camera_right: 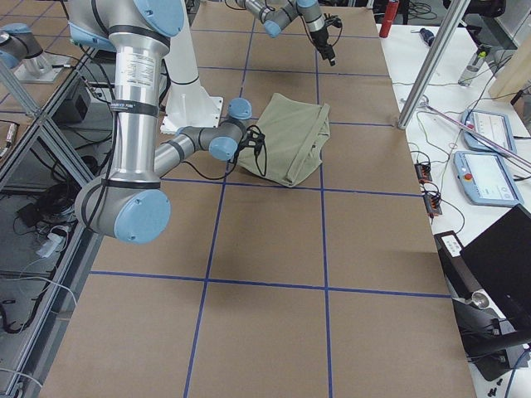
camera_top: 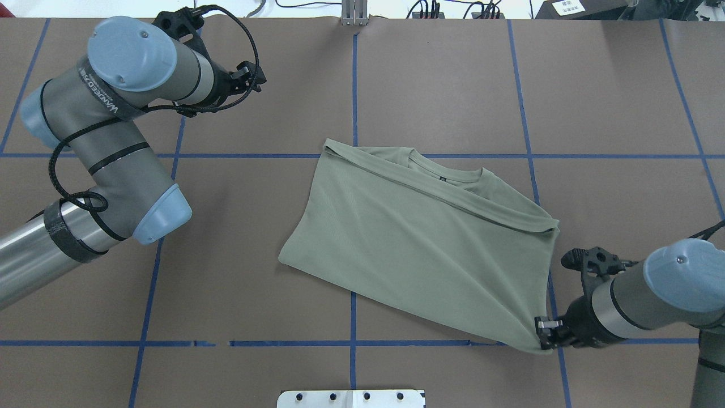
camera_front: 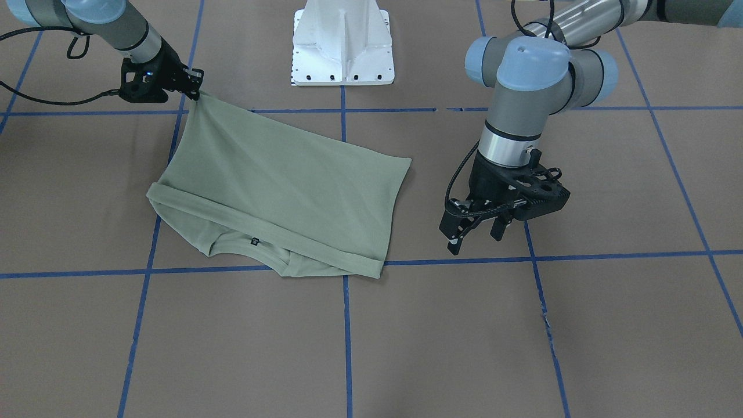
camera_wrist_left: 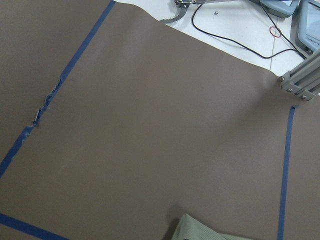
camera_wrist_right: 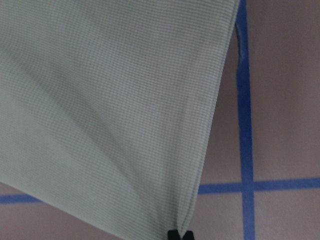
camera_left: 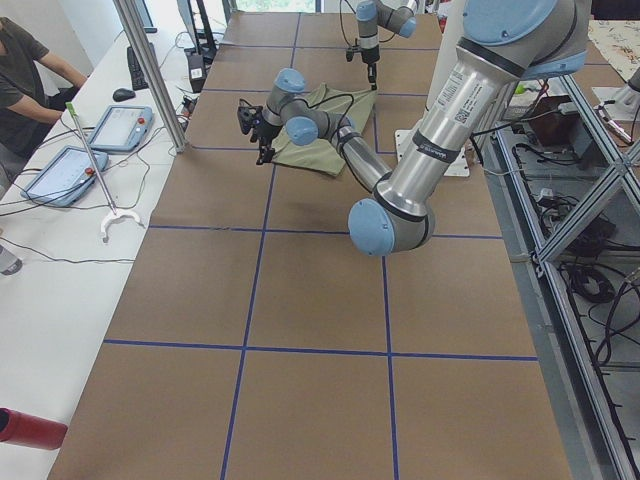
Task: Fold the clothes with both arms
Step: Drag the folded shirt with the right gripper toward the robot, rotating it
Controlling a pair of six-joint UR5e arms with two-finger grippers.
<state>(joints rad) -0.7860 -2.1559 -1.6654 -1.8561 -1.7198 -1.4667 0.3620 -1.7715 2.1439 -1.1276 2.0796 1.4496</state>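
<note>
The right gripper (camera_top: 545,334) is pinched shut on one hem corner of the sage-green long-sleeved shirt (camera_top: 419,238), drawing that corner into a taut peak toward the robot's edge of the tabletop (camera_top: 442,73). The rest of the garment lies folded about the tabletop's middle, its round neckline and black neck label (camera_front: 253,241) turned toward the operators' edge, with a rolled fold running beside them. The left gripper (camera_front: 477,237), fingers parted and holding nothing, points down over bare tabletop just off the shirt's opposite side edge, not touching the cloth. Brown surface crossed by blue tape lines (camera_front: 346,331) lies open on every side of the shirt. The white pedestal base (camera_front: 343,43) stands at the robot's edge, apart from the fabric.
</note>
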